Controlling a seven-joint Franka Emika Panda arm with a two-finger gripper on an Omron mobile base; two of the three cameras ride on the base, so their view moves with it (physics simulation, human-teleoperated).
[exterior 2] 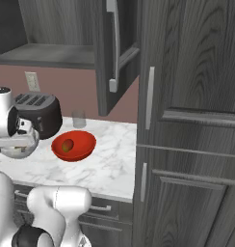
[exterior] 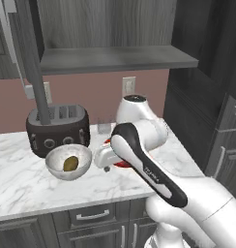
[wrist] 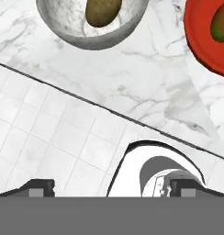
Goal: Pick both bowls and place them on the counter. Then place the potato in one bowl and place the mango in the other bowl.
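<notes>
- Jaws (wrist: 112, 189): apart, empty, held above the table's front edge.
- Table (exterior: 23, 179): carries both bowls, near each other but not touching.
- Marbled bowl (exterior: 68, 162): holds the potato (exterior: 70, 163), long axis roughly upright in the left base view.
- Red bowl (exterior 2: 73, 145): holds the mango (exterior 2: 67, 145), near upright in the right base view.
- Judgement: all placements appear done; nothing is left.
- Toaster (exterior: 57, 128): just behind the marbled bowl.

Marbled stone look is seen on the counter (exterior: 23, 181) and grey bowl (exterior: 56, 167); the red bowl (exterior 2: 83, 144) is rendered glossy, the potato (exterior: 70, 163) dull-skinned, cabinets (exterior 2: 196, 96) wood-grained matt.
</notes>
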